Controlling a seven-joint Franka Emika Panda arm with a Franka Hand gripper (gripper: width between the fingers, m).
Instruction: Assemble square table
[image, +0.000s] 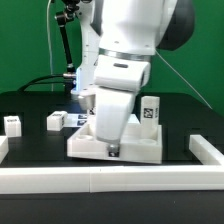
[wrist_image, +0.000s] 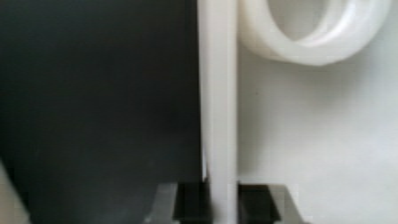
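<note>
The white square table top (image: 143, 148) lies on the black table in the middle of the exterior view. My gripper (image: 112, 150) reaches down onto its near edge. In the wrist view the top's thin raised rim (wrist_image: 217, 100) runs straight between the dark fingers (wrist_image: 260, 204), and my gripper (wrist_image: 217, 206) is shut on it. A round white socket ring (wrist_image: 302, 30) shows on the top's inner face. One tagged leg (image: 150, 110) stands upright at the top's far corner, towards the exterior view's right. Two loose legs (image: 12, 123) (image: 55, 120) lie towards the exterior view's left.
A long white rail (image: 110, 182) runs along the front of the table, with side pieces at the exterior view's right (image: 207, 148) and left. The arm's body hides the area behind the top. Black table surface (wrist_image: 89, 100) lies beside the rim.
</note>
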